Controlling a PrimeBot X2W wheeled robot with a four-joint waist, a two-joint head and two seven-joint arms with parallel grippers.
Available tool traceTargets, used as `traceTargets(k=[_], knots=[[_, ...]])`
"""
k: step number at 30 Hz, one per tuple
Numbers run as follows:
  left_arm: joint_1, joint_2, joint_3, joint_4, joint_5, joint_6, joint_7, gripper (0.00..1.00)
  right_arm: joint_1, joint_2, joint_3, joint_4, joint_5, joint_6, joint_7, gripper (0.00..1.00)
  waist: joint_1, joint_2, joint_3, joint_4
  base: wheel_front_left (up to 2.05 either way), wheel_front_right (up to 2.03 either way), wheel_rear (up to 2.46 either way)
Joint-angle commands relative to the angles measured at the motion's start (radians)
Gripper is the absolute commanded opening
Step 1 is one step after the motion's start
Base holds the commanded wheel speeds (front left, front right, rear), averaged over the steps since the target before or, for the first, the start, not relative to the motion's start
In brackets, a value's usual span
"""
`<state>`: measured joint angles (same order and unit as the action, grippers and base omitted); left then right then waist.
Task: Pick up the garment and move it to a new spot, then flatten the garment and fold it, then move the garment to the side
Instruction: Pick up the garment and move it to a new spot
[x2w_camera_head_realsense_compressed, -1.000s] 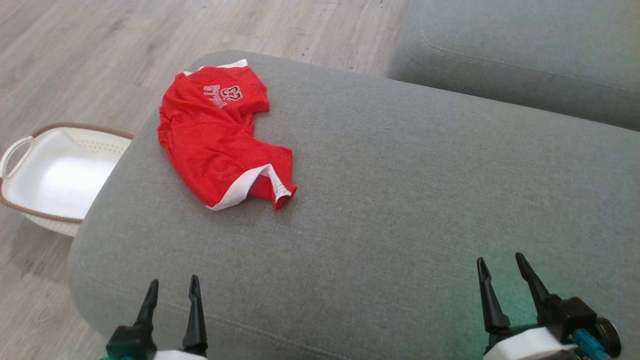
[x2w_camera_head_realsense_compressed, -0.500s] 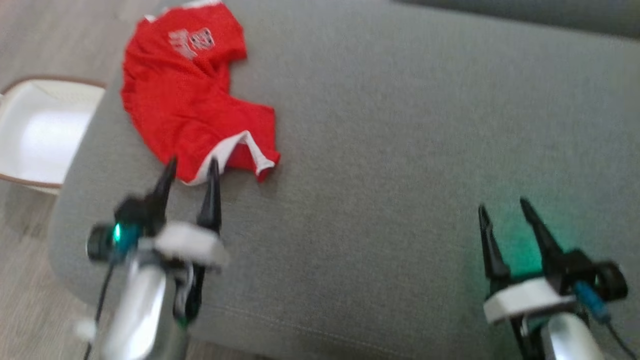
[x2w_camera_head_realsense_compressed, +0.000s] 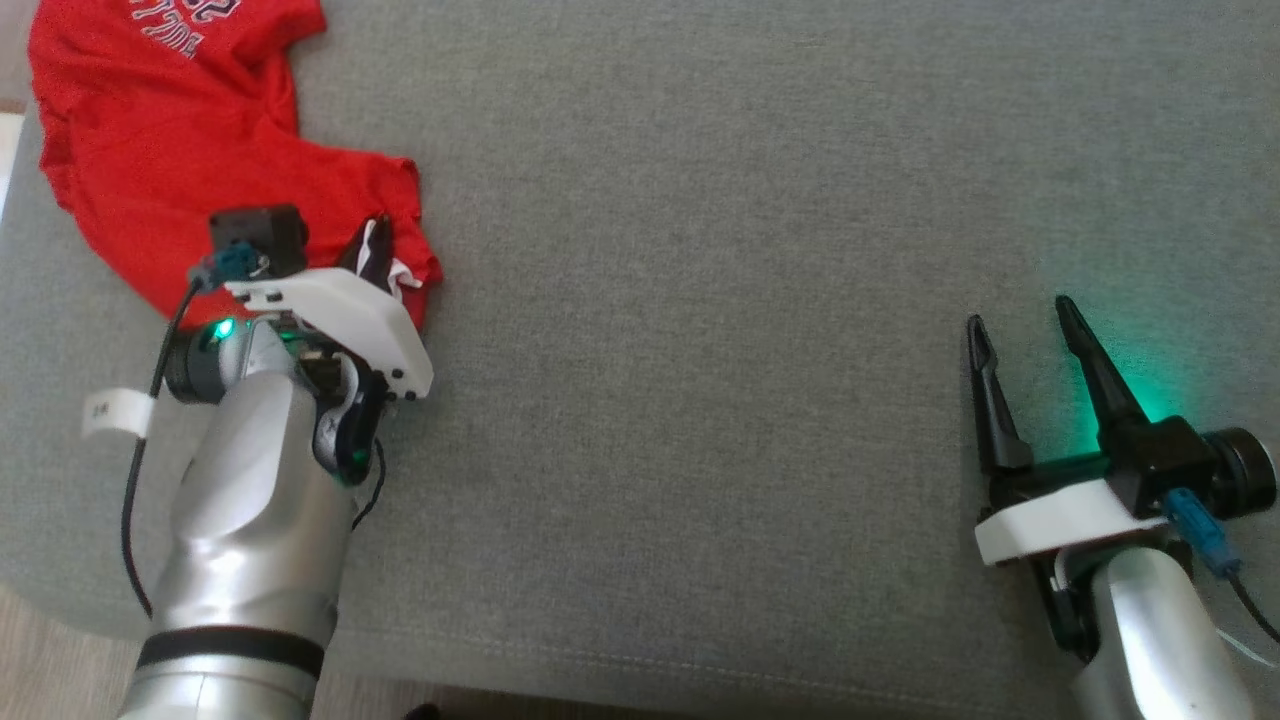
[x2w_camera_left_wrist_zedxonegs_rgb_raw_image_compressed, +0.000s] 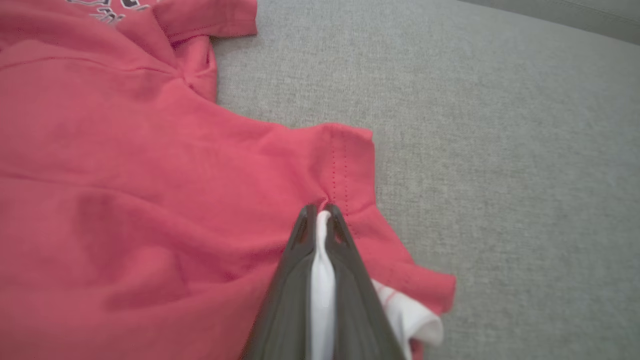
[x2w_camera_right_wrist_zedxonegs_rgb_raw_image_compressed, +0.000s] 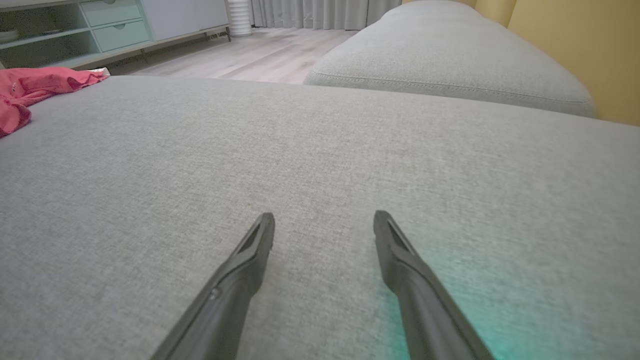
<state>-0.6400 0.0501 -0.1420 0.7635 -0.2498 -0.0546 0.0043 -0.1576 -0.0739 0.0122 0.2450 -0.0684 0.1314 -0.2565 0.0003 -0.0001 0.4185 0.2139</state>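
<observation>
The red garment (x2w_camera_head_realsense_compressed: 180, 150) lies at the far left of the grey sofa cushion (x2w_camera_head_realsense_compressed: 720, 300). The left claw (x2w_camera_left_wrist_zedxonegs_rgb_raw_image_compressed: 318, 211) is squeezed tight on the garment's white edge (x2w_camera_left_wrist_zedxonegs_rgb_raw_image_compressed: 410, 320). The right claw (x2w_camera_head_realsense_compressed: 1018, 312) is at the near right, spread wide, holding nothing.

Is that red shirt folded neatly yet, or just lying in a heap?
Rumpled, not folded: the red shirt lies creased on the grey cushion, its white hem pinched in the left gripper.
</observation>
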Motion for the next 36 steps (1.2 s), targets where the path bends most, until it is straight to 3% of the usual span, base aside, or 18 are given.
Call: traceTargets(k=[1,7,10,18,23,27,31,36], knots=[[-0.006,0.036,0.032,-0.008,-0.005,-0.008,0.003,0.00,0.012,0.001,0.014,-0.009,0.011,-0.001,-0.005,1.00,-0.0003,0.0001,-0.025,-0.004,0.00,0.00,0.00],[0.006,0.040,0.021,-0.076,-0.022,-0.031,-0.004,0.00,0.038,0.012,0.009,0.005,0.024,-0.001,-0.005,1.00,-0.0003,0.0001,-0.100,0.003,0.00,0.00,0.00],[0.033,0.038,0.001,-0.179,-0.045,-0.049,0.028,0.00,0.056,0.018,0.016,0.011,0.034,-0.001,-0.005,1.00,-0.0003,0.0001,-0.148,0.006,0.00,0.00,0.00],[0.178,0.064,-0.102,-0.647,-0.158,-0.073,0.251,0.00,0.084,0.023,0.045,0.021,0.085,-0.001,-0.005,1.00,-0.0003,0.0001,-0.237,-0.029,0.00,0.00,0.00],[0.249,0.092,-0.194,-0.970,-0.285,-0.075,0.425,0.00,0.091,0.023,0.056,0.025,0.115,-0.001,-0.005,1.00,-0.0003,0.0001,-0.258,-0.086,0.00,0.00,0.00],[0.235,0.092,-0.249,-1.151,-0.370,-0.076,0.530,0.00,0.093,0.024,0.058,0.027,0.135,-0.001,-0.005,1.00,-0.0003,0.0001,-0.261,-0.142,0.00,0.00,0.00],[0.165,0.067,-0.272,-1.229,-0.443,-0.065,0.612,0.00,0.090,0.024,0.071,0.033,0.156,-0.001,-0.005,1.00,-0.0003,0.0001,-0.257,-0.211,0.00,0.00,0.00],[0.065,0.042,-0.287,-1.186,-0.472,-0.039,0.672,0.00,0.077,0.024,0.086,0.037,0.187,-0.001,-0.005,1.00,-0.0003,0.0001,-0.241,-0.301,0.00,0.00,0.00]])
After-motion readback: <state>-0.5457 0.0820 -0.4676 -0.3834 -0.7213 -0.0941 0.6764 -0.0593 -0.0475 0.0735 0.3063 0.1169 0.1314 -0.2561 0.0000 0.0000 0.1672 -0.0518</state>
